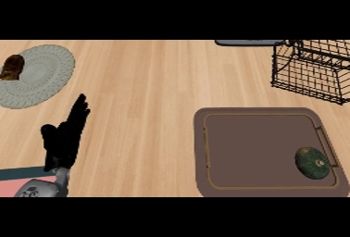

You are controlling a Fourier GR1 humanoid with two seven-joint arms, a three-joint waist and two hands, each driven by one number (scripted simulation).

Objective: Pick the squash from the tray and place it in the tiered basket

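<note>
While squash point(314, 163) lies in tray point(266, 152), left hand point(65, 136) rests, fingers straight; right hand unseen.

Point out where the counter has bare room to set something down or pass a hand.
Widest bare wood: the middle strip between the left hand and the tray, running up to the far edge between the round mat and the wire basket. The tray's floor is bare left of the squash. Tight spot: the gap between basket and tray.
</note>
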